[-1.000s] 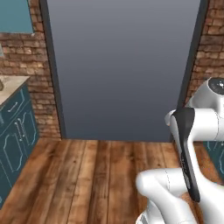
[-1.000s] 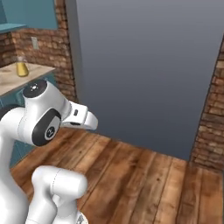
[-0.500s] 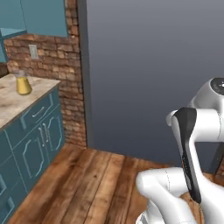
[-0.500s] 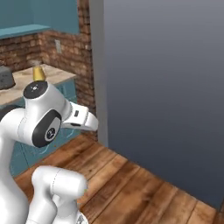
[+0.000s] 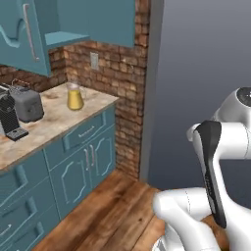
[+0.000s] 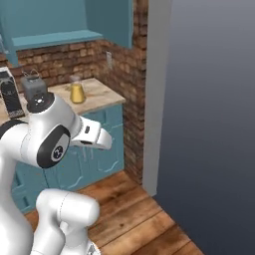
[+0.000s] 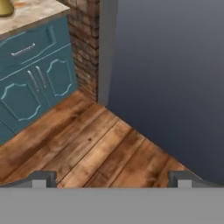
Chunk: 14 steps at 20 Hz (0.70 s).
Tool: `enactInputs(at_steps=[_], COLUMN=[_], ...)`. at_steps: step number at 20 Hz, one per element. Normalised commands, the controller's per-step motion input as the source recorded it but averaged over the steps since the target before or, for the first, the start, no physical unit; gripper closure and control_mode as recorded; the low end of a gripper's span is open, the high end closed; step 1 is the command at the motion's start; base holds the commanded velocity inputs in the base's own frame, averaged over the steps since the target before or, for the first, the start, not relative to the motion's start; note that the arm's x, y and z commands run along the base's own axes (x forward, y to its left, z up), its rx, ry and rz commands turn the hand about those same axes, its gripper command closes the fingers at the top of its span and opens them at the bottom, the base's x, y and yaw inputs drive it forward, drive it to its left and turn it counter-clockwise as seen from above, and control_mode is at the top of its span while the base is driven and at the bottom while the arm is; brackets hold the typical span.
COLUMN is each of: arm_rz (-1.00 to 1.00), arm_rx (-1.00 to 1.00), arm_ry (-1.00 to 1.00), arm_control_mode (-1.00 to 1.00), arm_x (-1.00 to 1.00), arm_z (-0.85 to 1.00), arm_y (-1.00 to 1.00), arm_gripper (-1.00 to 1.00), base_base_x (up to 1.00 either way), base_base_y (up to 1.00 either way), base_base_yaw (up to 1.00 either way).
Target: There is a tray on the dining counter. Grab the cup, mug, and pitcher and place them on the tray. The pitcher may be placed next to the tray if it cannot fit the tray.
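The pitcher, a clear glass carafe holding orange-yellow liquid, stands upright near the back of a marble worktop over teal cabinets. It also appears in the right base view and at the top left corner of the hand view. My gripper is open, its fingertips wide apart with nothing between them, well away from the pitcher above the wooden floor. The tray, dining counter, cup and mug are out of view.
A grey toaster and a dark coffee machine stand on the worktop left of the pitcher. Teal wall cabinets hang above. A brick pillar and a tall grey panel close the right side; wooden floor lies below.
The whole picture has shifted as the base turned: the worktop, cabinets and pitcher have slid further into view from the left. The arm keeps its pose.
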Motion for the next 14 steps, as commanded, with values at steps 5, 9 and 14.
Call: enactInputs(at_steps=[5,9,14], arm_rz=[0.0,0.0,0.0], arm_rx=[0.0,0.0,0.0], arm_ry=[0.0,0.0,0.0], arm_control_mode=[1.0,1.0,1.0], arm_x=[0.0,0.0,0.0], arm_z=[0.0,0.0,0.0], arm_y=[0.0,0.0,0.0], arm_gripper=[-1.0,-1.0,-1.0], base_base_x=[0.99,0.96,0.73], base_base_y=[0.0,0.0,-0.03], base_base_yaw=[0.55,0.54,0.45])
